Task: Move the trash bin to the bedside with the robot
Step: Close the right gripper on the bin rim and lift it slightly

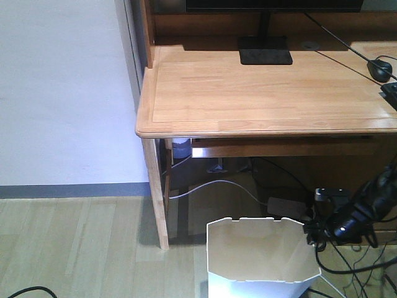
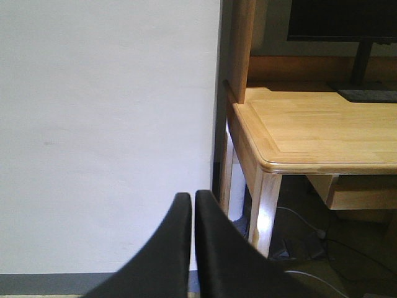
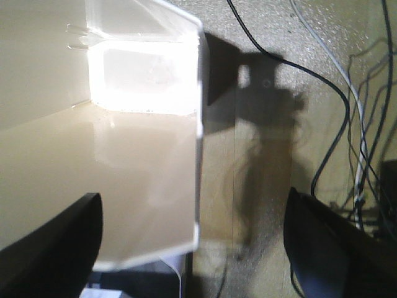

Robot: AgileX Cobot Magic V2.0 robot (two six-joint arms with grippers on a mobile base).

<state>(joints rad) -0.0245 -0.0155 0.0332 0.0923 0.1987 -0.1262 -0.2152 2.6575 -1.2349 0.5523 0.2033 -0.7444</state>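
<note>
The white trash bin [image 1: 260,257] stands on the floor in front of the desk, its notched rim facing up and its cream inside showing. My right gripper [image 1: 314,233] hangs at the bin's right rim. In the right wrist view it [image 3: 192,194] is open, and the bin's thin right wall [image 3: 197,136] stands between its two black fingers [image 3: 62,242], touching neither. My left gripper [image 2: 189,197] is shut on nothing and points at the white wall beside the desk. The bedside is out of view.
A light wooden desk [image 1: 267,93] with a monitor stand [image 1: 265,53] and a mouse [image 1: 379,68] rises right behind the bin. Its front leg [image 1: 156,192] stands left of the bin. Several cables [image 1: 360,267] lie on the floor at the right. A loose black cable [image 1: 25,292] lies bottom left.
</note>
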